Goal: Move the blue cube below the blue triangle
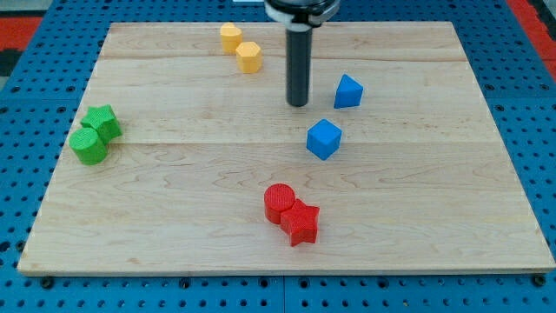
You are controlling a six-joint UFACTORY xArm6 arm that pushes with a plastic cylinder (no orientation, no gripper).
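The blue cube (323, 139) lies on the wooden board right of centre. The blue triangle (347, 91) lies just above it and slightly to the right, a small gap between them. My tip (298, 104) rests on the board to the left of the blue triangle and above-left of the blue cube, touching neither. The dark rod rises from it to the view's top edge.
Two yellow blocks (240, 47) sit together at the view's top, left of the rod. A green star (103, 121) and green cylinder (89, 145) sit at the left. A red cylinder (280, 202) and red star (301, 222) touch at the bottom centre.
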